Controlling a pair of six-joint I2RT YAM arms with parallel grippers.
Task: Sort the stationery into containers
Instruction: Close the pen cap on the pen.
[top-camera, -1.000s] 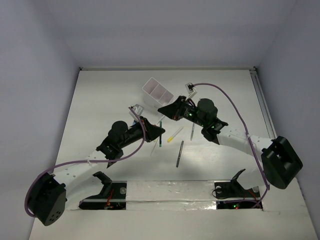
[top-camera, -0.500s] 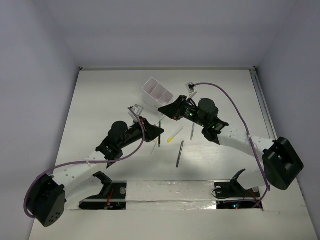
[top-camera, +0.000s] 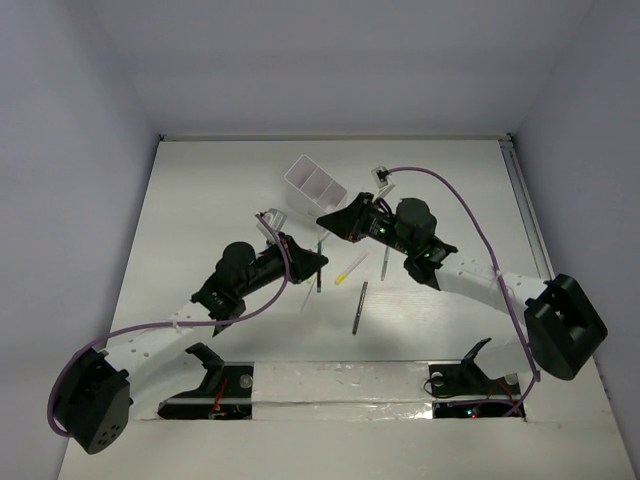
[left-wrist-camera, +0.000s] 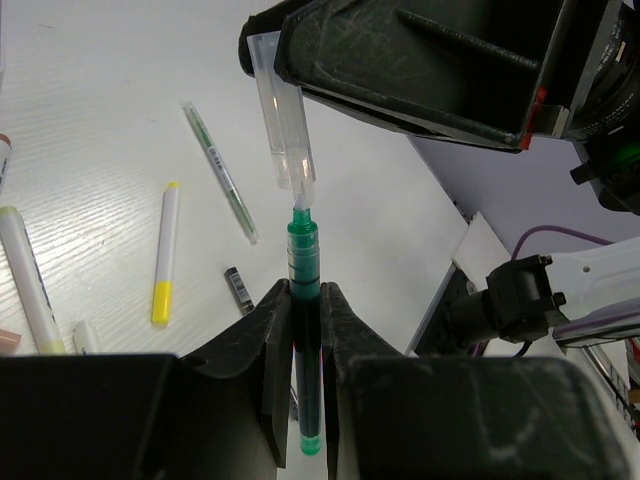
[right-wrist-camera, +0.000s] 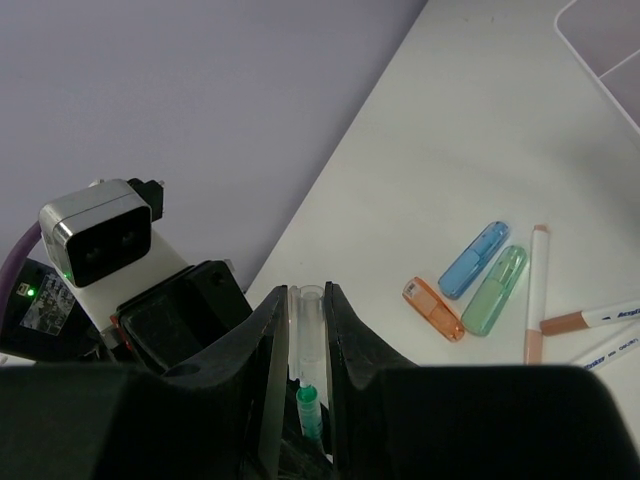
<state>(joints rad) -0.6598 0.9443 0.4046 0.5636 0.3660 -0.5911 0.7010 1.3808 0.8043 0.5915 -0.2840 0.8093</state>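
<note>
Room: plain pale lilac walls are seen closing off the left, far and right sides.
Worktop (top-camera: 200, 200): a flat matte white surface, marked by a faint streaked grain in the left wrist view.
White box (top-camera: 298, 172): hard plastic, rectangular, split by thin inner walls. It is set askew at the far middle of the worktop, just beyond the two grippers.
Left gripper (left-wrist-camera: 305, 300): the black matte jaws are clenched on the green pen (left-wrist-camera: 303, 250), a translucent round barrel held off the worktop.
Right gripper (right-wrist-camera: 305, 300): the jaws are clenched on the clear cap (right-wrist-camera: 306, 330), a see-through tube lined up end to end with the pen. The pen's pale tip is seen at the cap's mouth.
Chunky pieces: the blue piece (right-wrist-camera: 473, 260) and green piece (right-wrist-camera: 494, 290) are laid side by side, with the orange piece (right-wrist-camera: 433, 308) just beside them. All three are glossy, rounded and translucent.
Loose pens: a yellow-tipped white pen (left-wrist-camera: 165, 250), a thin clear pen (left-wrist-camera: 220, 170) and a dark grey pen (top-camera: 359, 307) are left flat on the worktop, the grey one nearest.
</note>
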